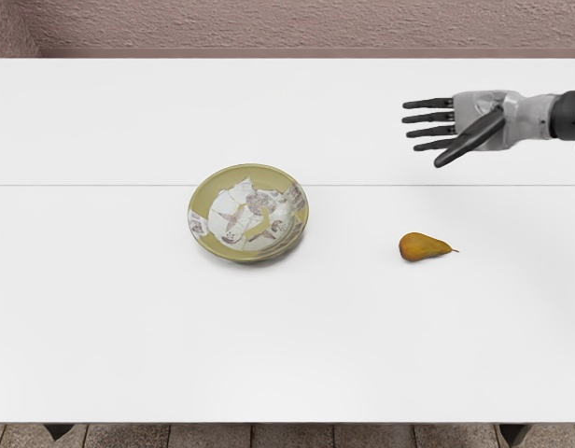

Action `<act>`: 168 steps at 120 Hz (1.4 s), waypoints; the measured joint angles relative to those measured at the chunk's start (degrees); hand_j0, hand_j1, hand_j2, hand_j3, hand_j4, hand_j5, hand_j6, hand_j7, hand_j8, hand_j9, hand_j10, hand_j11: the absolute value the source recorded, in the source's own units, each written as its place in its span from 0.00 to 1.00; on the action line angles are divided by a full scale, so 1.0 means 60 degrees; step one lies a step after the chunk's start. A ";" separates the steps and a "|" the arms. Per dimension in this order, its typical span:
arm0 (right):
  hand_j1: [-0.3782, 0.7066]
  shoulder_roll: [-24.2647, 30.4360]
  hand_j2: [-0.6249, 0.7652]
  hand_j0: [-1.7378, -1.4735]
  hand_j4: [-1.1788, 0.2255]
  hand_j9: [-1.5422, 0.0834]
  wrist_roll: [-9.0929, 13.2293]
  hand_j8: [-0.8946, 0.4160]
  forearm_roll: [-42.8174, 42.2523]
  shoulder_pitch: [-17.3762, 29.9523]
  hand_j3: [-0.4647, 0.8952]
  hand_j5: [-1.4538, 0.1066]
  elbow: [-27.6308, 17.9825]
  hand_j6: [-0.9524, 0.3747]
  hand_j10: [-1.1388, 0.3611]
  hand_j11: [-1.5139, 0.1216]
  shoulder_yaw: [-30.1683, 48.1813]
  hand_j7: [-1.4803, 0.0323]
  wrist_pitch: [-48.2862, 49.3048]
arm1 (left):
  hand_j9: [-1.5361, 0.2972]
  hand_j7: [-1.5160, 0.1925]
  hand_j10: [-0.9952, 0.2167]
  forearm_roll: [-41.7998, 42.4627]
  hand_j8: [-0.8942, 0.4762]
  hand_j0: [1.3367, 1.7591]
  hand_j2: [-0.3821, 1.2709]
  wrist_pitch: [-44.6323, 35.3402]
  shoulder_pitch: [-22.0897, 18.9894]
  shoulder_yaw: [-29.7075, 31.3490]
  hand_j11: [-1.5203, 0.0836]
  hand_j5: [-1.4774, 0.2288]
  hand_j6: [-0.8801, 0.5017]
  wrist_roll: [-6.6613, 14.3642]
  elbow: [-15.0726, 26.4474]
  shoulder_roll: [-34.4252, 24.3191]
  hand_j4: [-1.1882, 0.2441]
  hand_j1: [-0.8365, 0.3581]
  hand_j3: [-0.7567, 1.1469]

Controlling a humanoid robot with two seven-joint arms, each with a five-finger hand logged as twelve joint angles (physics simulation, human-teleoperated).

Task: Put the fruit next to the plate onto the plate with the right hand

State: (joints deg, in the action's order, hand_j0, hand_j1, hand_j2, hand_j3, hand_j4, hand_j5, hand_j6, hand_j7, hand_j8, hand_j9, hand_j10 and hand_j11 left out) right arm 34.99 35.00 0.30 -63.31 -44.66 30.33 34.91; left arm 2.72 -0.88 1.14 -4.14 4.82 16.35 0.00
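Surface point(101, 327): white, flat, spanning the full width of the view. A thin seam point(82, 185) crosses it from 9 o'clock to 3 o'clock, above the middle.

Items resting directly on it: two.

Item one: a plate point(248, 172), shallow, olive-green rim, with a pale patterned centre. It sits left of centre, its far edge just past the seam.

Item two: a pear point(422, 247), golden-brown, lying on its side with the thick end toward 9 o'clock and the stem toward 3 o'clock. It lies at 3 o'clock from the plate, well apart from it, not touching.
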 joint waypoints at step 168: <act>0.17 -0.2821 0.43 0.30 0.75 0.85 0.0000 0.59 -0.3890 -0.4456 0.34 0.83 -0.6198 0.62 0.67 0.83 -1.1307 0.87 -1.1640 | 0.84 0.88 0.82 0.0001 0.65 0.76 0.23 0.0000 0.0000 0.0001 0.94 0.86 0.63 0.0001 0.0000 0.0000 0.83 0.99 0.40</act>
State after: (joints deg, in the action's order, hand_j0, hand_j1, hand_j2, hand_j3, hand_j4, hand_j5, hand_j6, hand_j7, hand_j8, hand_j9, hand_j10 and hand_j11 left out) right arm 18.06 35.00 -23.04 -90.05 -81.85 -37.52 -34.93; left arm 2.72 -0.88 1.14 -4.13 4.82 16.35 0.00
